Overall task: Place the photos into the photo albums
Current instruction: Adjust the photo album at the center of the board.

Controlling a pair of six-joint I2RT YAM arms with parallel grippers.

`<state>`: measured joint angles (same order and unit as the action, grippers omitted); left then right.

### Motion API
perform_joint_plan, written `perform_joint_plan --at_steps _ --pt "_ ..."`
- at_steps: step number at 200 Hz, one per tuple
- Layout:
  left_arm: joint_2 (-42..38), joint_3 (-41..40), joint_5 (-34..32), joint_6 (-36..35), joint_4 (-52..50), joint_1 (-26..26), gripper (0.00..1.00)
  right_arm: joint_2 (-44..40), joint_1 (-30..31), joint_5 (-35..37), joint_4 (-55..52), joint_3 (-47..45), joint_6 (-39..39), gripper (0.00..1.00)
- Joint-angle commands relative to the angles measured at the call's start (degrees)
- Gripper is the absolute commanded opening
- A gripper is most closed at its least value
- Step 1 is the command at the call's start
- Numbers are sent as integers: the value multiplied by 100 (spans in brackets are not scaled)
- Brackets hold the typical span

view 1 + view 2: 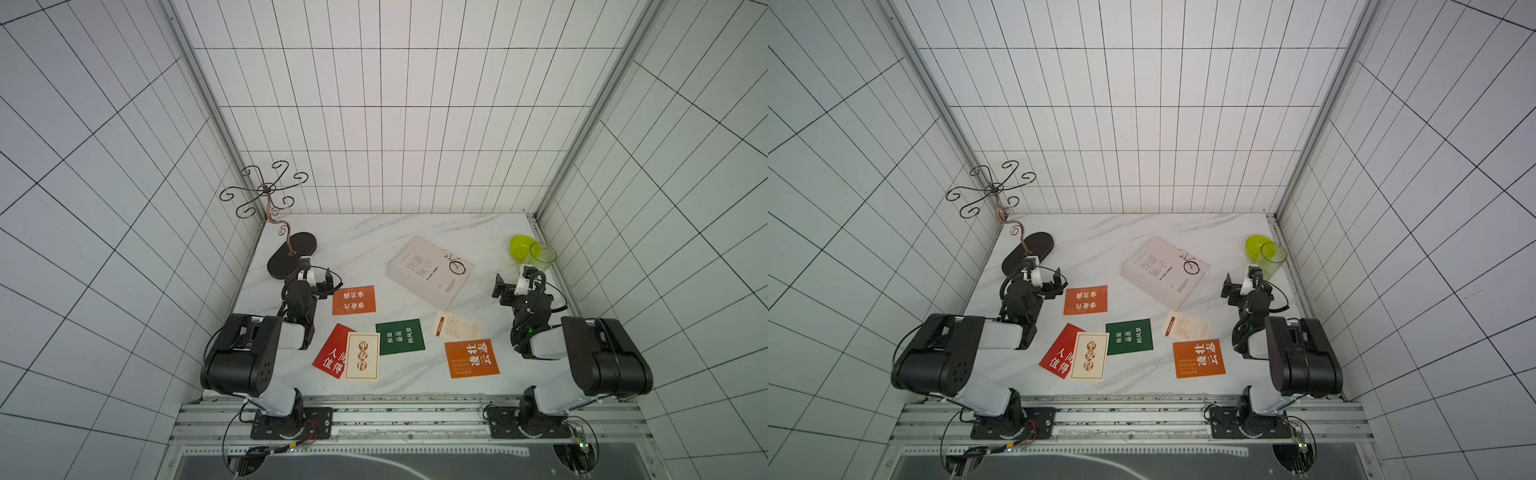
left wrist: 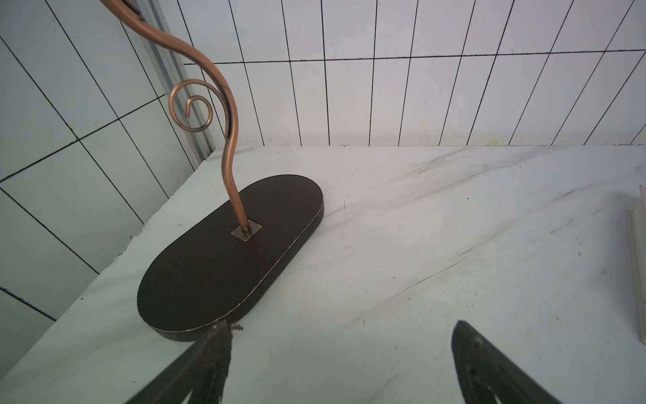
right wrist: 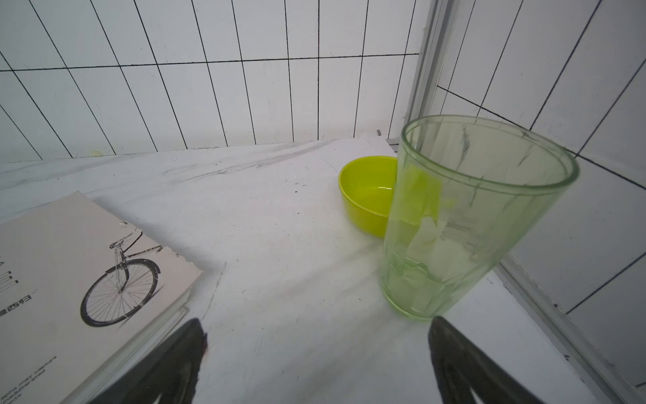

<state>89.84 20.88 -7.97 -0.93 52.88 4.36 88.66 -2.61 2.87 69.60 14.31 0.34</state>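
Left gripper (image 2: 342, 330): jaws wide, nothing held, over bare marble table (image 1: 365, 245) just beside the dark oval base of the scroll stand (image 2: 230, 255). Right gripper (image 3: 316, 325): jaws wide, nothing held, between photo album (image 1: 430, 268) and green tumbler (image 3: 472, 217) (yellow-green bowl (image 3: 367, 196) beside the tumbler). Album closed, cover up, mid-table toward the back wall. The photos (image 1: 1085, 300) all lie loose, nearer the robot: orange card (image 1: 354, 300), red card (image 1: 328, 357) partly under a cream card (image 1: 362, 356), dark green card (image 1: 400, 336), second cream card (image 1: 457, 326) at the album's near corner, second orange card (image 1: 471, 358)

White grid-tiled walls (image 1: 374, 124) on 3 sides — marble-look tabletop (image 1: 374, 241), even light.
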Motion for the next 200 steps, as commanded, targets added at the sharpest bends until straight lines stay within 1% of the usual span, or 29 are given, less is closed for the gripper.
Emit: perform_joint_plan --at_steps 1,160,200 --pt "-55 39 -62 -13 119 7 98 2 30 47 242 28 -51 99" --pt "-55 39 -45 -29 117 12 98 3 24 47 247 28 -44 99" --pt "-38 58 -46 -29 116 11 98 11 -46 -98 226 41 -25 99"
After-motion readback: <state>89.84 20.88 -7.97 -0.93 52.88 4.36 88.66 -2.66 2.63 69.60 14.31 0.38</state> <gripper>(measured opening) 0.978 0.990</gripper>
